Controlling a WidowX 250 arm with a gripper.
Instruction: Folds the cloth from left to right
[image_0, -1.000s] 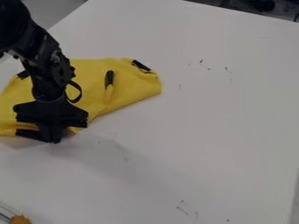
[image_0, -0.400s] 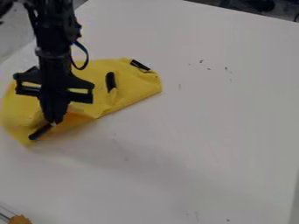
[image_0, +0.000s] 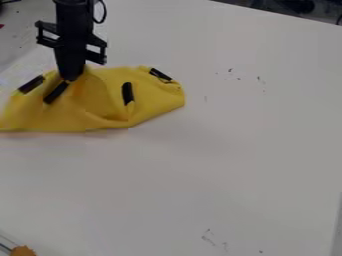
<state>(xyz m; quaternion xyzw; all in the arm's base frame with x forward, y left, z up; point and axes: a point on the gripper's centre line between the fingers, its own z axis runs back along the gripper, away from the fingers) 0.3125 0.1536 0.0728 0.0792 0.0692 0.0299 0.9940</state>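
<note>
Hanging down at the upper left, the gripper (image_0: 71, 78) is shut on the yellow cloth (image_0: 150, 95), pinching it near its upper edge, just above a black strip on the fabric. The cloth lies bunched on the white table across the left half of the view, with creases running down from the pinched spot. Several black strips mark it: one at its upper left, one beside the fingertips, one in the middle and one at its upper right corner.
The white table (image_0: 234, 150) extends right and toward the front, with small dark marks on its surface. An orange-brown object (image_0: 23, 251) sits at the bottom left corner. Dark items stand beyond the table's far edge at the upper right.
The gripper has moved up the view from the cloth's lower left edge, carrying the pinched part with it. The cloth's lower left part has been drawn upward; its right end has stayed put.
</note>
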